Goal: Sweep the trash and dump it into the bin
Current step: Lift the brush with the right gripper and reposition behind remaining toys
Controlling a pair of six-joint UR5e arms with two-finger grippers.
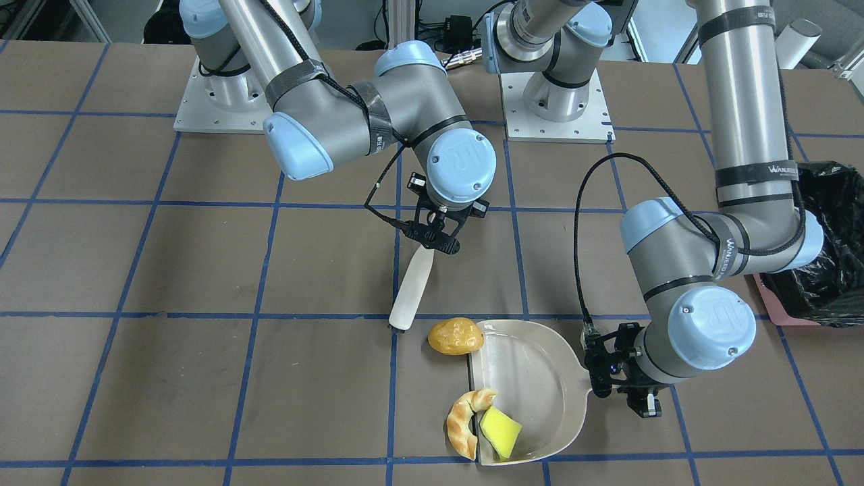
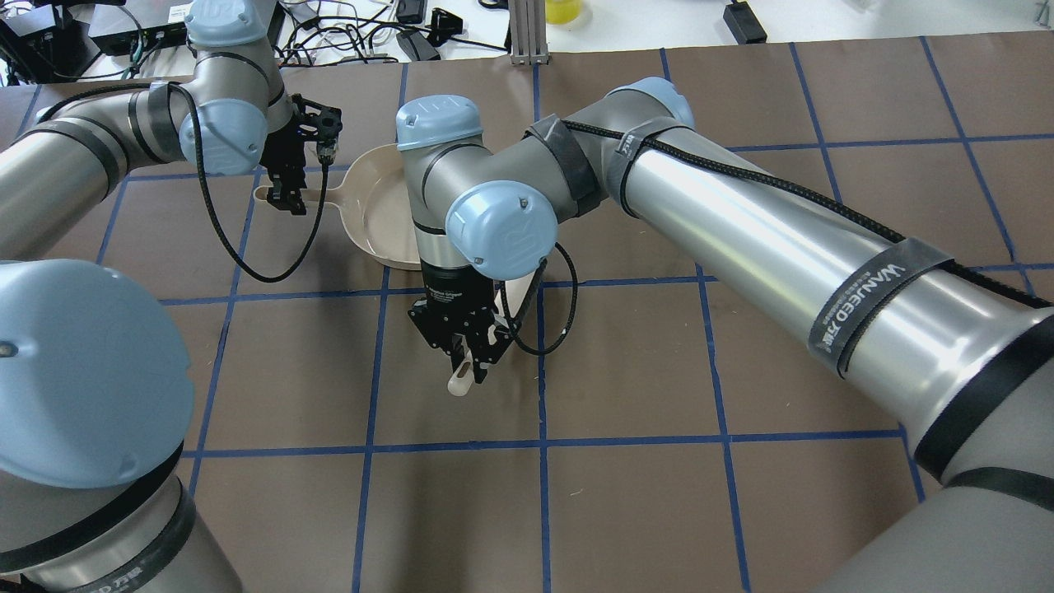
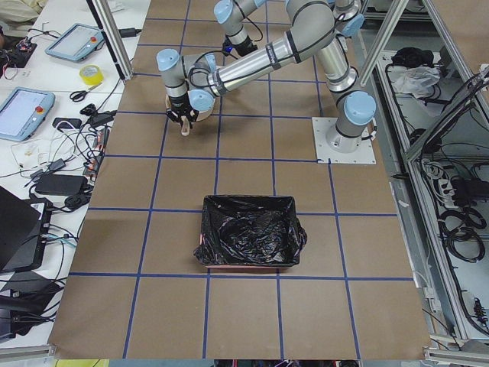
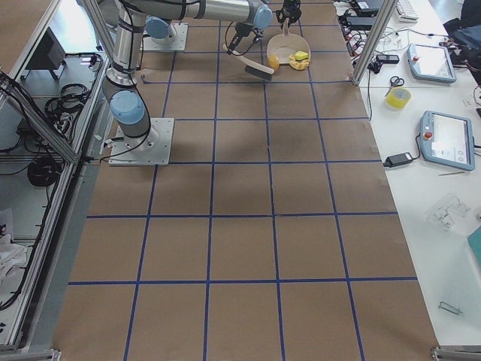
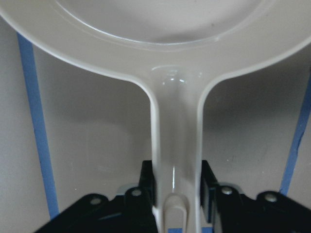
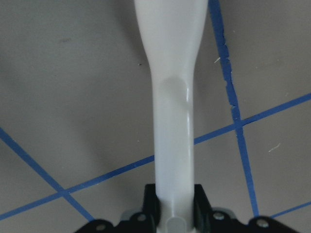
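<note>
Looking from the front: the left gripper (image 1: 621, 378) grips the handle of the beige plastic dustpan (image 1: 540, 378), which lies on the brown table (image 1: 169, 378) with blue tape lines.
Front, other arm: the right gripper (image 1: 435, 239) holds the top of the long white plastic brush (image 1: 413, 283). The brush slants down and its low end is near the trash.
Front, trash: the glossy golden-brown potato lump (image 1: 455, 336) sits on the table, touching the dustpan's open edge. The curved tan croissant (image 1: 464, 422) lies across that edge. The yellow-green sponge wedge (image 1: 501, 432) is inside the dustpan, touching the croissant.
Front, bin: the pink box bin (image 1: 830, 202), lined with a crinkly black plastic bag, stands past the left arm, well apart from the dustpan.
From above: each gripper is closed on its handle. The right arm hides the trash.
Left side: the bin (image 3: 248, 241) is well apart from both grippers.
Right side: the brush (image 4: 259, 69) lies just beside the dustpan (image 4: 284, 45).
Left wrist: the jaws are narrow. The black fingers (image 5: 148, 187) press both sides of the dustpan handle.
Right wrist: the jaws are narrow here too. The fingers (image 6: 151, 204) squeeze the brush handle.
</note>
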